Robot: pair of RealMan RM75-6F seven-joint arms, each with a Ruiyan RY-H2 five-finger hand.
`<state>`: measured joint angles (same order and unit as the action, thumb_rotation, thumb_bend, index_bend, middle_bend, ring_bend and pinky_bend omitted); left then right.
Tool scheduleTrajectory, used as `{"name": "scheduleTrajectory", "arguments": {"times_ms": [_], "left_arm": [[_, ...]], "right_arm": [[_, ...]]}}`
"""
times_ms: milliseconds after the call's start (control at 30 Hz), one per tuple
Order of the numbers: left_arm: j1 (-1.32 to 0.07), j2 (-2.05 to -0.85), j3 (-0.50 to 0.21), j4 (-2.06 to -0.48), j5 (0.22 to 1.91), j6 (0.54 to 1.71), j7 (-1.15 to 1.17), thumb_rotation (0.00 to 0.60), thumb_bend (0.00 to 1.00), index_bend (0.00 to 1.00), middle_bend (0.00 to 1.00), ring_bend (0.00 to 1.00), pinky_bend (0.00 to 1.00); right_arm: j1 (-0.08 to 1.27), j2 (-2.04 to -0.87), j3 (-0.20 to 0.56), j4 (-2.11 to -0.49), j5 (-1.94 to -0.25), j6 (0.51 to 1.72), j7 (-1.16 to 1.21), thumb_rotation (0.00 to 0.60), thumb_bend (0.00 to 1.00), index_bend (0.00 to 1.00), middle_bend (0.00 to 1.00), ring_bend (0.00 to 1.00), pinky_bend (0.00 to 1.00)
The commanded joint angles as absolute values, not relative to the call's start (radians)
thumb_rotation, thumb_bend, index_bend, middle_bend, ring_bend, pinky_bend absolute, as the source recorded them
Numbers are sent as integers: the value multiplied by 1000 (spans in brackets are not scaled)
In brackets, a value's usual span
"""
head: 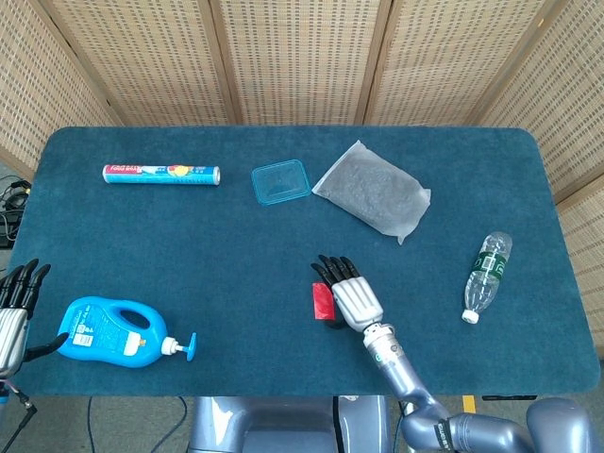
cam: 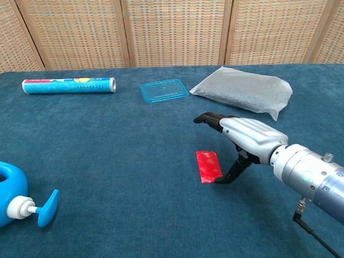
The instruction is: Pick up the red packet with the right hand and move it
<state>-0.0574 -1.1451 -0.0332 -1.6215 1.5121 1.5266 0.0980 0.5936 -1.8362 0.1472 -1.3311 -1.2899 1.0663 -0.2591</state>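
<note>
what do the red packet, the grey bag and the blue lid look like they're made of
Red packet: thin glossy film or foil, likely plastic; it lies flat with a slight sheen.
Grey bag: translucent, frosted-looking soft plastic pouch; dark grainy contents show through and a clear sealed edge sticks out.
Blue lid: rigid, see-through tinted plastic with a moulded raised rim.
</note>
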Motion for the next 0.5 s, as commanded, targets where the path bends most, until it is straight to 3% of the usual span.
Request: {"name": "scheduleTrajectory", "arguments": {"times_ms": [33,500], "left_arm": [[-57,-1144,-33,-1622,1513,1528,96,600,132,0,0,0,80],[-57,-1143,-34,-1622,1513,1529,93,600,131,0,0,0,80]], "right_arm": [[593,-1842,146,-1326,-1288,1066,-263,600,61,27,0,0,0],[591,-1870,145,-1268,-1267,1049,-267,600,61,27,0,0,0]]}}
